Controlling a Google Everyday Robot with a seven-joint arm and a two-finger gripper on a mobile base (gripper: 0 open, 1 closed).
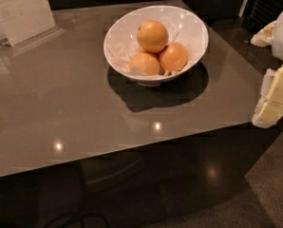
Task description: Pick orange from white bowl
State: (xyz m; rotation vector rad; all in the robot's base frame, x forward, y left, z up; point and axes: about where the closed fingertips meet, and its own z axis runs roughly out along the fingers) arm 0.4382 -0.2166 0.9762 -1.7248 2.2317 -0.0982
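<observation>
The white bowl (191, 30) stands on the grey table toward its back right. It holds three oranges. The orange (152, 35), the largest and golden yellow-orange, sits on top of the other two at the back of the bowl. A smaller reddish-orange one (173, 56) lies at the front right and a paler one (144, 63) at the front left. My gripper (274, 99) shows as cream and white parts at the right edge of the view, beyond the table's right side, well to the right of the bowl and apart from it.
A clear sign holder with a paper sheet (20, 11) stands at the table's back left corner. The glossy grey table (61, 103) ends at a front edge near the middle of the view, with dark floor (203, 189) below. Dark cabinets lie behind.
</observation>
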